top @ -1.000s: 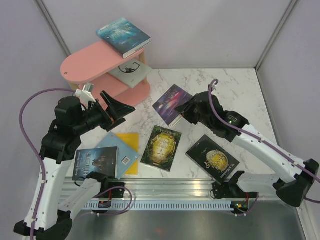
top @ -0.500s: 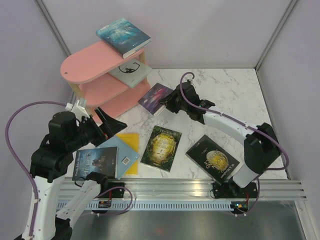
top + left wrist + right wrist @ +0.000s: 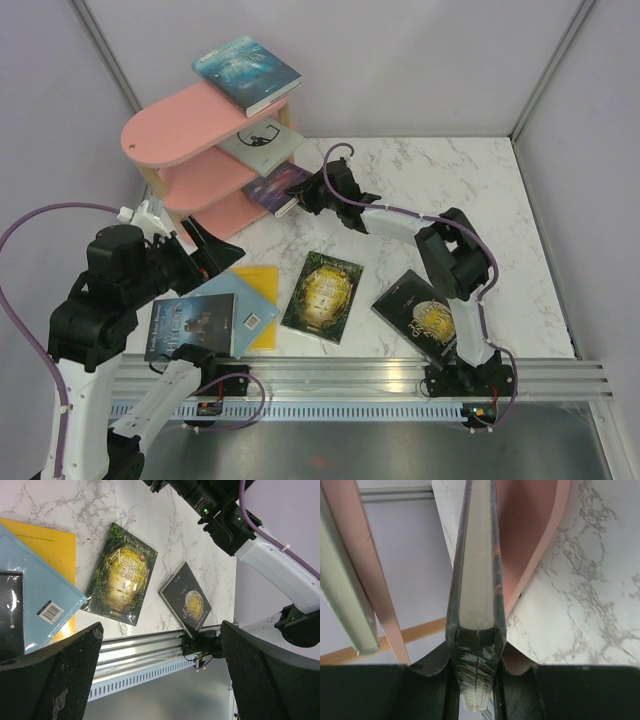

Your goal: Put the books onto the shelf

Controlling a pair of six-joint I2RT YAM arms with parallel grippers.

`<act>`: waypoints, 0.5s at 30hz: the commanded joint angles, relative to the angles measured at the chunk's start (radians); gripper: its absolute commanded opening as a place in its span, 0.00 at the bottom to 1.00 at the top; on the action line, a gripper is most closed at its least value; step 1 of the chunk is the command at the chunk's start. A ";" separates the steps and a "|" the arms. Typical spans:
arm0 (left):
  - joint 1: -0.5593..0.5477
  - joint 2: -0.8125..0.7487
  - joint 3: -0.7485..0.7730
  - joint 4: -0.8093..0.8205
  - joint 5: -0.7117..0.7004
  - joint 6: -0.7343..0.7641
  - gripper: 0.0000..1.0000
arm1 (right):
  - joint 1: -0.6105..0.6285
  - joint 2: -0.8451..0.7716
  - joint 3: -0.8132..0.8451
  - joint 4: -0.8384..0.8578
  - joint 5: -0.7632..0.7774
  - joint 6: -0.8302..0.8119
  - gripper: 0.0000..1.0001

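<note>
Since a second ago the right arm (image 3: 400,222) has swung from mid-bench over to the shelf (image 3: 175,125), taking the purple book (image 3: 280,187) along. The left arm (image 3: 120,285) has pulled back toward its near corner.

The right jaws are clamped on the purple book's near end. Its far end now pokes in between the bottom and middle boards, with a bit of room on either side in the wrist view. The left jaws are wide apart over the bench (image 3: 480,190), holding nothing.

The teal book (image 3: 246,75) overhangs the top board's end, and the grey-white book (image 3: 262,145) overhangs the middle one.

Count: eight books, so two shelved, one gripped and five on the bench. Those five are the Alice book (image 3: 322,296), moon book (image 3: 425,315), yellow book (image 3: 265,280), light blue book (image 3: 235,290) and a dark book (image 3: 190,325) lying on the blue one.
</note>
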 commanded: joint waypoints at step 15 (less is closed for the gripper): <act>0.004 0.027 0.003 -0.054 -0.087 0.048 1.00 | -0.023 0.325 0.235 0.284 0.031 0.215 0.00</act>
